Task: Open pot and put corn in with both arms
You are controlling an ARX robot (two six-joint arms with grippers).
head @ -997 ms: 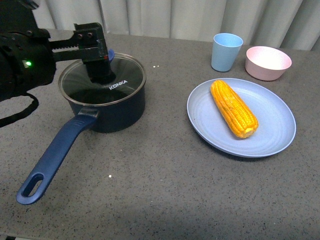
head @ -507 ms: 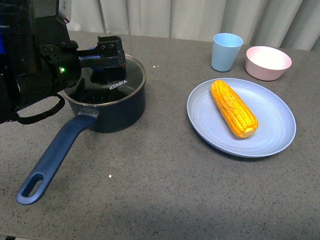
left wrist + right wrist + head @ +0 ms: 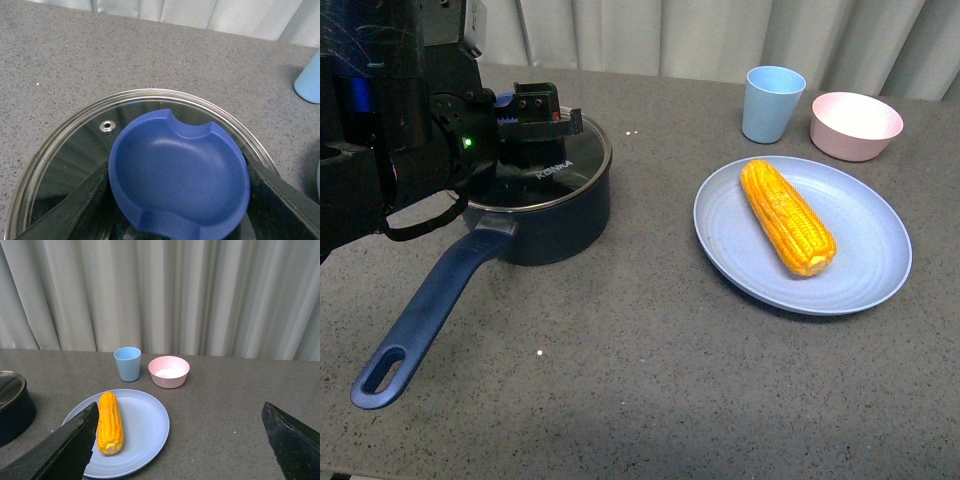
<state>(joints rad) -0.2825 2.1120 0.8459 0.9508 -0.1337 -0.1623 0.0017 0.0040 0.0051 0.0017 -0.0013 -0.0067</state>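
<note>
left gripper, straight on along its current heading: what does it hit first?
The blue lid knob: it sits between the left gripper fingers, so the glass lid just beneath is likely the first hard stop. Whether the fingers touch the knob is unclear.

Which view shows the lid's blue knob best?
Left wrist view: the knob fills the frame between the fingers of the left gripper. In the front view that gripper mostly covers it. The right wrist view catches only the lid edge, no knob.

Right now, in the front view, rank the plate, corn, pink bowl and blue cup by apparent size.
Plate, then corn. Pink bowl and blue cup look close, and both sit farther back, so I leave them unranked.
</note>
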